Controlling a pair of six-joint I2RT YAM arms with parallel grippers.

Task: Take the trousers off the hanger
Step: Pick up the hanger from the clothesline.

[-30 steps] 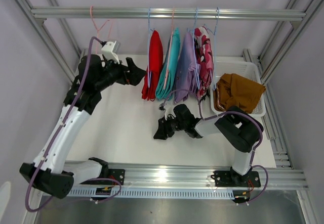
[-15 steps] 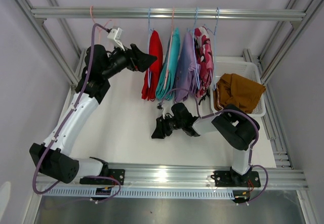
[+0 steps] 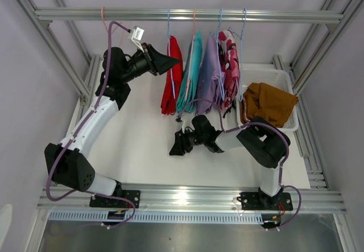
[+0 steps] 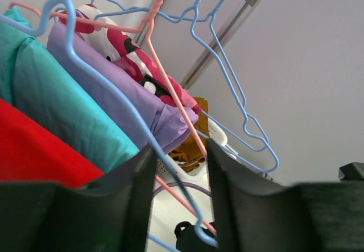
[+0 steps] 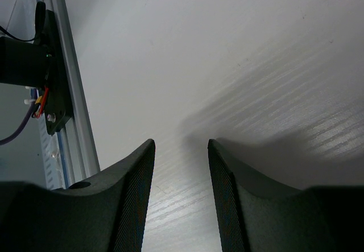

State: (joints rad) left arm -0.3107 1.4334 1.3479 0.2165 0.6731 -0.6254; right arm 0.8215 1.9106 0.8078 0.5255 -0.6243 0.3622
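Observation:
Red trousers (image 3: 172, 78), teal trousers (image 3: 190, 73), lilac trousers (image 3: 209, 75) and pink camouflage trousers (image 3: 230, 64) hang on wire hangers from the rail (image 3: 187, 15). The mustard-brown pair (image 3: 267, 101) lies in the white basket (image 3: 287, 81). My left gripper (image 3: 166, 63) is raised against the top of the red pair. In the left wrist view its jaws (image 4: 180, 149) stand apart, with the blue hanger wire (image 4: 198, 217) running between them and the red cloth (image 4: 34, 149) at the left. My right gripper (image 3: 177, 144) hovers low over the table, open and empty (image 5: 181, 144).
An empty pink hanger (image 3: 108, 30) hangs at the rail's left end. Aluminium frame posts (image 3: 54, 41) slant along both sides of the white table (image 3: 142, 144). A pink hanger wire (image 4: 170, 93) crosses the blue one just past my left fingers.
My left arm has lifted and swung right, up to the hanger of the red trousers, and its jaws have narrowed. The right gripper has crept slightly left.

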